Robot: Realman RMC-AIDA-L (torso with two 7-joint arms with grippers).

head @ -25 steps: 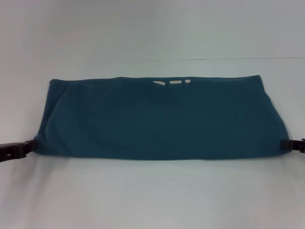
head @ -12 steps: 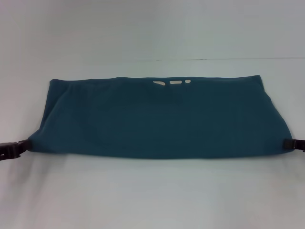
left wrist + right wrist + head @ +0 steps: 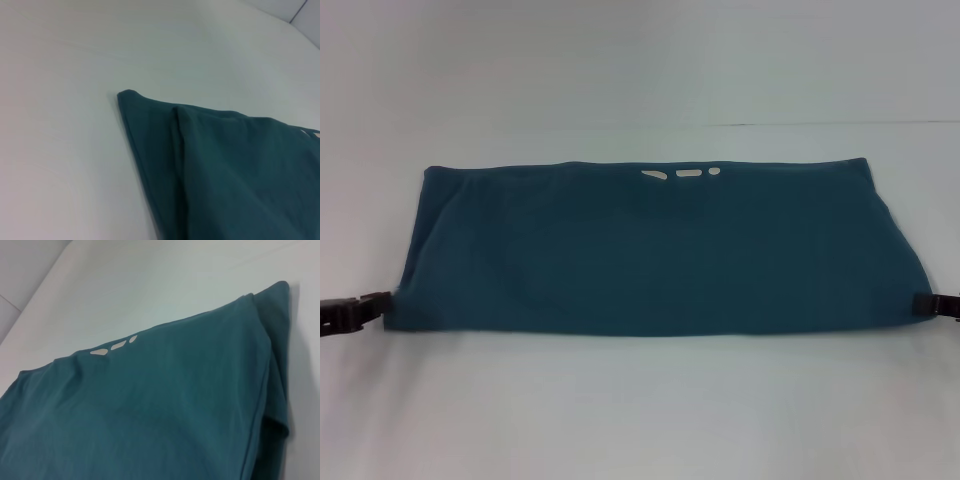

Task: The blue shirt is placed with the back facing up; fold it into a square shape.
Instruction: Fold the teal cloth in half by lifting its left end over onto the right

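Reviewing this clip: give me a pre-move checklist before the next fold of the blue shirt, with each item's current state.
1. Blue shirt lies as a wide band, not yet square: not ok.
2. Left gripper at the near left corner: ok.
3. Right gripper at the near right corner: ok.
4. Each grip secure on cloth: cannot tell.
5. Far edge straight: ok.
6. White table bare in front: ok.

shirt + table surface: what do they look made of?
Blue shirt: looks like soft matte knit cloth, likely cotton jersey; it drapes in smooth creases and shows a doubled layer at the corner in the left wrist view. Table: smooth, pale, slightly glossy, probably laminate or painted board; can't tell which. Left pincer and right pincer sit at its near corners.
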